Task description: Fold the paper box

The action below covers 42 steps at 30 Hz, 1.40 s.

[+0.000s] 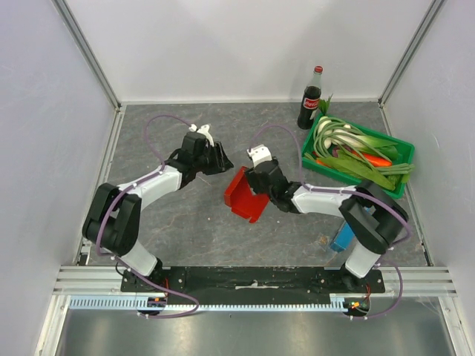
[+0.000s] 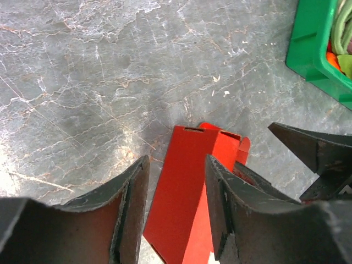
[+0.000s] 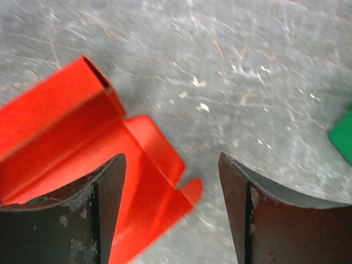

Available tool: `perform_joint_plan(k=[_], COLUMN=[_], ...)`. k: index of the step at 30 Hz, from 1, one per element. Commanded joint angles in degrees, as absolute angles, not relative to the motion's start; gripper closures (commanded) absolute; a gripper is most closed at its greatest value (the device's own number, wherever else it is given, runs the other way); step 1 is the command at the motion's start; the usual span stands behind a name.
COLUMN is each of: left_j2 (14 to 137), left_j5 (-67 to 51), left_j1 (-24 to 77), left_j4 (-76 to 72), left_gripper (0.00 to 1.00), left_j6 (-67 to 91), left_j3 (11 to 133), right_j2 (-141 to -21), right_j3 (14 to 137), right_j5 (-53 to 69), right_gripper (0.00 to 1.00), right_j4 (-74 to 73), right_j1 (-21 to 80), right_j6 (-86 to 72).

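The paper box point(image 1: 243, 195) is bright red, partly folded, and rests tilted on the grey table between the two arms. Seen from the left wrist, the paper box point(image 2: 184, 192) lies below the gap of my left gripper point(image 2: 176, 165), whose jaws stand apart and touch nothing. From above, the left gripper point(image 1: 224, 164) hovers just up-left of the box. My right gripper point(image 1: 257, 182) is at the box's right edge. In the right wrist view this gripper point(image 3: 171, 159) is open, with the box point(image 3: 66, 132) and its loose notched flap point(image 3: 159, 151) under the left finger.
A green crate point(image 1: 349, 179) of leeks and carrots stands at the back right, with a cola bottle point(image 1: 310, 100) behind it. A narrow blue box point(image 1: 343, 237) lies by the right arm's base. Grey walls enclose the table.
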<state>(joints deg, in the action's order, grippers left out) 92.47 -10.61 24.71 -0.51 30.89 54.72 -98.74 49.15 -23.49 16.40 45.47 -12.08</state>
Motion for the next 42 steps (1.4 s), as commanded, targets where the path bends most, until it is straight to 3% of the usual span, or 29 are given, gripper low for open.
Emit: perform_joint_plan(k=[1, 6, 13, 24, 30, 38, 42], left_j2=[88.24, 88.32, 89.64, 94.39, 94.66, 90.09, 89.12], left_j5=[-14.48, -13.1, -7.56, 2.38, 3.69, -8.69, -13.88], left_j1=[24.7, 28.82, 33.13, 37.62, 37.01, 29.98, 28.04], left_j4=[2.54, 9.54, 14.33, 18.54, 18.72, 7.75, 2.47], left_gripper=[0.48, 0.45, 0.45, 0.46, 0.65, 0.69, 0.69], left_j6=[27.52, 22.16, 17.67, 14.15, 16.08, 23.89, 26.27], left_j3=[54.84, 57.64, 59.77, 63.19, 63.19, 53.71, 50.19], right_j2=[-92.03, -82.03, -77.7, -75.33, -73.13, -74.61, -78.13], right_j3=[50.72, 44.4, 41.84, 40.35, 40.69, 43.94, 44.3], right_j5=[-27.34, -9.47, 9.56, 10.37, 7.48, 9.4, 15.36], right_gripper=[0.23, 0.18, 0.14, 0.16, 0.16, 0.1, 0.08], right_j4=[-5.39, -10.02, -11.34, -10.63, -13.44, -16.17, -10.14], right_j1=[43.52, 38.15, 31.12, 30.32, 30.24, 29.62, 28.31], right_j6=[-18.88, -31.26, -37.7, -36.74, -35.25, -32.52, -34.53])
